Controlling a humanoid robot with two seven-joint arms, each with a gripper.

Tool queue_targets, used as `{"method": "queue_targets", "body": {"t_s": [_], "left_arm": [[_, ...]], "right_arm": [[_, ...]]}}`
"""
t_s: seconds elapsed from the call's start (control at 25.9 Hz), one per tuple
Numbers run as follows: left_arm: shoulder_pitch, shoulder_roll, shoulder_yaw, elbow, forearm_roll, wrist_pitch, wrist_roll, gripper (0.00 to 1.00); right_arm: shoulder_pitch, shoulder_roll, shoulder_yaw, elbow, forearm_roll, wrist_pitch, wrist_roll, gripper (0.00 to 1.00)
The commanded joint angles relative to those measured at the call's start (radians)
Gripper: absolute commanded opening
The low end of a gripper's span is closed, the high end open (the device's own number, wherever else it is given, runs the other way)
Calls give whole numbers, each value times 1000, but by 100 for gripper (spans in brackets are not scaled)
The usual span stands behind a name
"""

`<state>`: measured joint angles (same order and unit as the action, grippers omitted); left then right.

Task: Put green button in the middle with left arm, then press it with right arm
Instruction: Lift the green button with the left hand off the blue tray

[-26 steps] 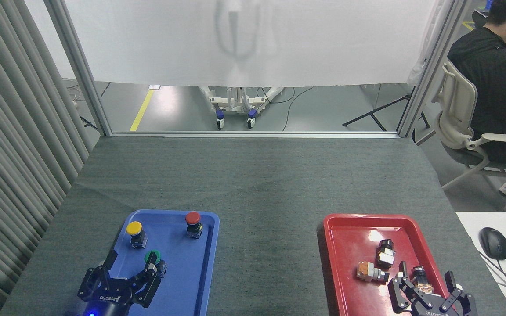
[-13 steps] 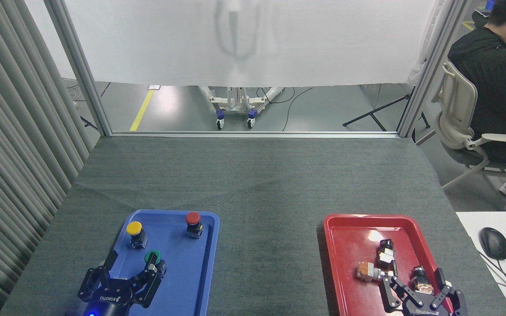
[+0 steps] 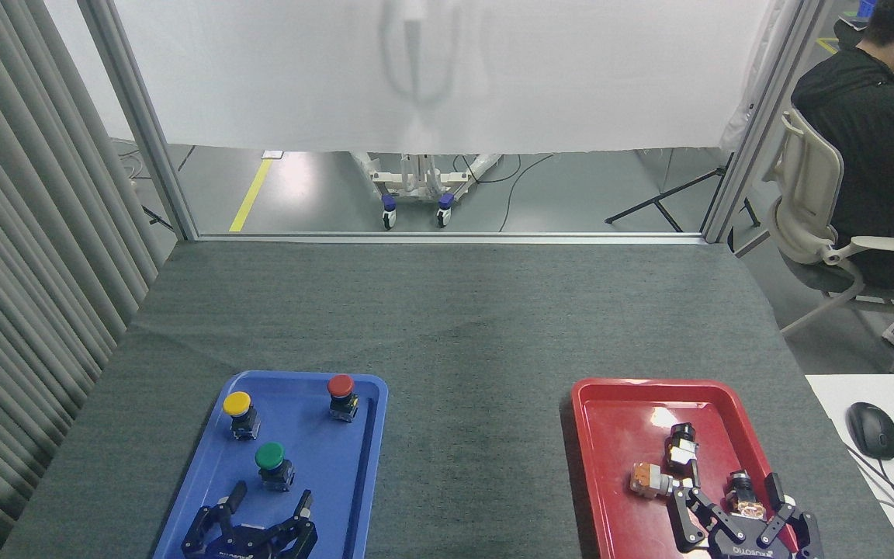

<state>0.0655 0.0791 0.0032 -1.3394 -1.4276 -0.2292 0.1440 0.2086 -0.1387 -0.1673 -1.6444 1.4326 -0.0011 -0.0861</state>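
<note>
You see the green button (image 3: 270,458) upright in the blue tray (image 3: 338,497), at 5 o'clock from the yellow button (image 3: 237,405). Your left gripper (image 3: 270,497) hangs spread wide just at the green button's 6 o'clock, not touching it. Over the red tray (image 3: 618,435), your right gripper (image 3: 732,493) gapes wide around a small part (image 3: 742,491).

Left gripper (image 3: 270,502) and right gripper (image 3: 732,501): black two-finger linkage units, white lettering on each base
</note>
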Motion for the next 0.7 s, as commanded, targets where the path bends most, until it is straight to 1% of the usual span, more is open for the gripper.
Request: {"method": "queue_targets", "body": {"t_s": [0.0,0.19,0.31,0.46,0.5,0.66], "left_arm": [[-24,1,-3,28,-17,1,3,99],[-85,-1,-3,92,-19,14,2,99],[-125,1,-3,143,-19,48,2,99],[-144,4,-3,177,-19,65,2,98],[-150,4,-5,178,-19,67,0,95],[-150,7,-3,181,-19,67,3,56]], "right_arm": [[0,-2,0,0,0,1,0,100],[0,-1,0,0,0,0,0,100],[0,-1,0,0,0,-2,0,100],[0,1,0,0,2,-4,0,100],[0,1,0,0,2,-4,0,100],[0,1,0,0,3,-7,-1,100]]}}
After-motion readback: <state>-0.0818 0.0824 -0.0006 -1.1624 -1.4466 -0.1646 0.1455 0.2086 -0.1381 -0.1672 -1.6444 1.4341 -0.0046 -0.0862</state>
